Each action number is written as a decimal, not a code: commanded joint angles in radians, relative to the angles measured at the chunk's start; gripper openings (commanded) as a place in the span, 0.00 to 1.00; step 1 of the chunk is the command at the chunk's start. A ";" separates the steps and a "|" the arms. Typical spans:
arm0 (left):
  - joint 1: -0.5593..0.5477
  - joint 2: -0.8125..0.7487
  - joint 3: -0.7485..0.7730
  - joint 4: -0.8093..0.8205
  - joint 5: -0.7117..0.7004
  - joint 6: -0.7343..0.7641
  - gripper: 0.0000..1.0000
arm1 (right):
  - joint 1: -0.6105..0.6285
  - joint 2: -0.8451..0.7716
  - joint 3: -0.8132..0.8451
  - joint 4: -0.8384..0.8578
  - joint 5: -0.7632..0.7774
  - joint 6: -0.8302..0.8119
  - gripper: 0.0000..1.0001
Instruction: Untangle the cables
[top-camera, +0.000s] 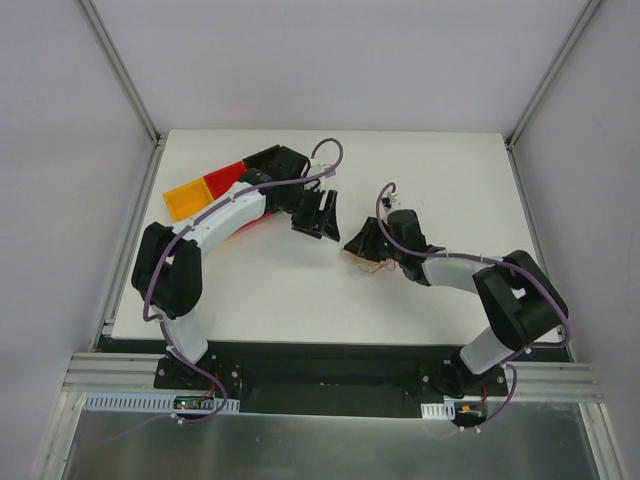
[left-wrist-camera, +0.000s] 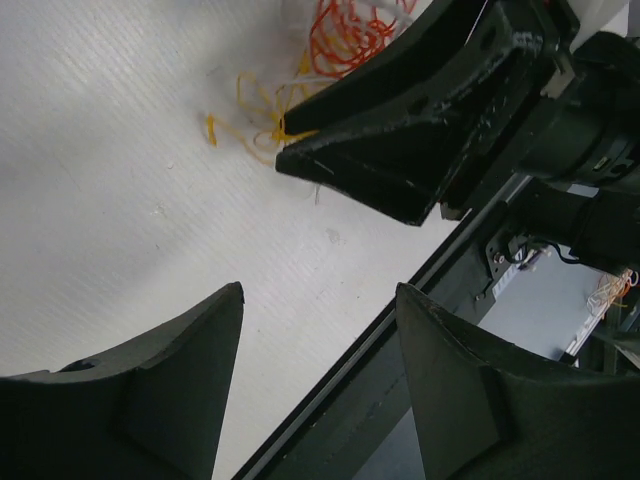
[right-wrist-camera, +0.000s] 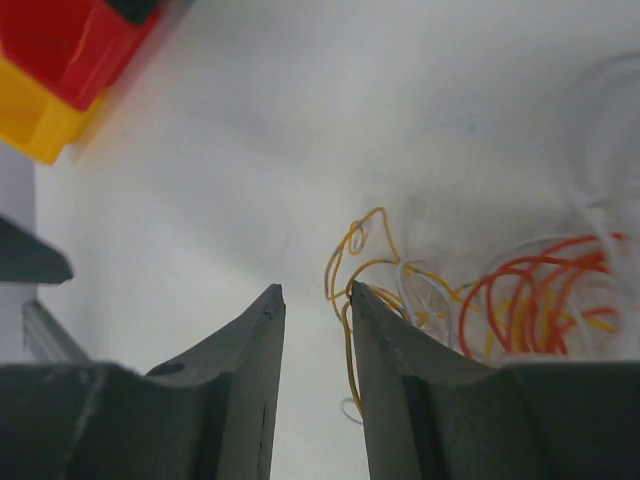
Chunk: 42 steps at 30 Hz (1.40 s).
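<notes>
— Cables (right-wrist-camera: 520, 300) bunched on table (top-camera: 300, 300), touching right gripper (right-wrist-camera: 312, 290); jaws narrowly parted, one yellow strand in the gap. Left gripper (left-wrist-camera: 320, 292) spread wide, empty.
— Risk: closing on several loops, dragging the tangle tighter.

The white table (top-camera: 300, 300) carries the cables (right-wrist-camera: 530, 300), a small loose tangle of red, orange and yellow wires, near its middle. A tray (top-camera: 205, 190) lies far left, showing orange and red compartments, perhaps more hidden.
</notes>
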 joint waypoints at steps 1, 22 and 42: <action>-0.003 0.012 -0.006 0.020 0.028 0.007 0.61 | 0.001 -0.019 -0.079 0.468 -0.249 0.062 0.37; -0.161 0.202 0.024 0.001 -0.005 0.020 0.54 | -0.054 -0.247 -0.228 0.262 0.130 0.036 0.45; -0.254 0.261 0.076 0.004 -0.289 0.048 0.05 | -0.034 -0.192 -0.223 0.316 0.110 0.047 0.43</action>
